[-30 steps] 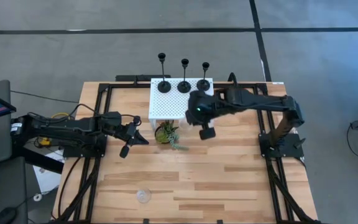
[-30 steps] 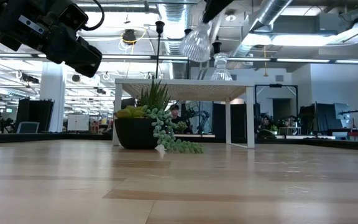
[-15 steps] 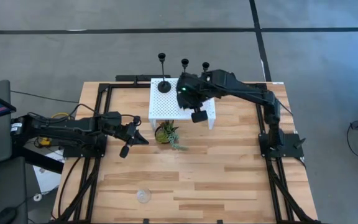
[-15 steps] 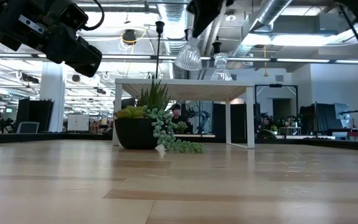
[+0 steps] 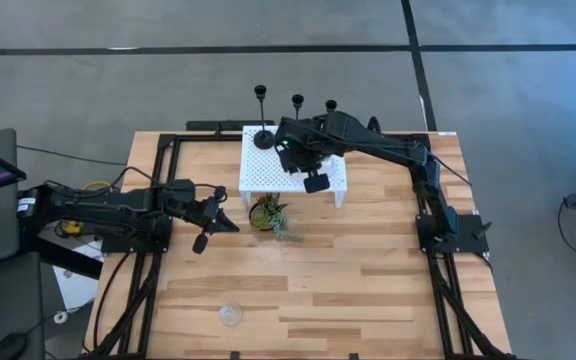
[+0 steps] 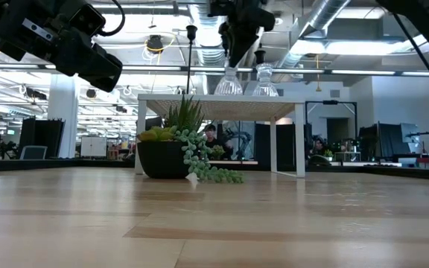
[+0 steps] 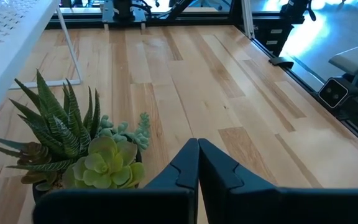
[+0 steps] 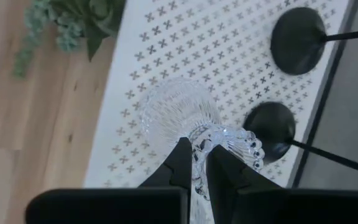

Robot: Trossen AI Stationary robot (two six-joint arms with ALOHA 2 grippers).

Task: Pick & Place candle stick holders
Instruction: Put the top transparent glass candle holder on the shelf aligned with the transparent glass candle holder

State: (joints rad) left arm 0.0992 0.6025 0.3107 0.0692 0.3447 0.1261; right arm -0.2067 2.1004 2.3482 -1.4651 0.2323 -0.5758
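Observation:
My right gripper (image 5: 290,150) is over the white perforated stand (image 5: 258,175), shut on a clear glass candle stick holder (image 8: 176,112). In the low view the gripper (image 6: 233,52) comes down onto this holder (image 6: 228,82). A second clear glass holder (image 6: 265,79) stands on the stand top beside it. Three black holders (image 5: 260,92) (image 5: 297,100) (image 5: 331,104) stand along the stand's far edge. A third clear glass holder (image 5: 231,315) stands near the table's front edge. My left gripper (image 5: 213,215) is shut and empty, left of the potted plant (image 5: 268,213). My right gripper pinches the glass holder's beaded upper part (image 8: 229,142) between its two fingers (image 8: 180,160). The fingers come from above, pointing down. The holder stands upright below them, its wide ribbed foot (image 6: 228,89) down at the stand's top.
The green potted plant (image 7: 82,152) stands on the table in front of the stand, right before my left gripper (image 7: 197,165). Two black round bases (image 8: 297,37) (image 8: 269,127) lie close to the held glass. Bare wood lies across the table's middle and near side.
My right gripper has gone from the table's right toward the far left, over the stand, and then down. The glass holder hung tilted and clear above the stand; it now stands upright with its foot at the stand's top, beside the second glass holder.

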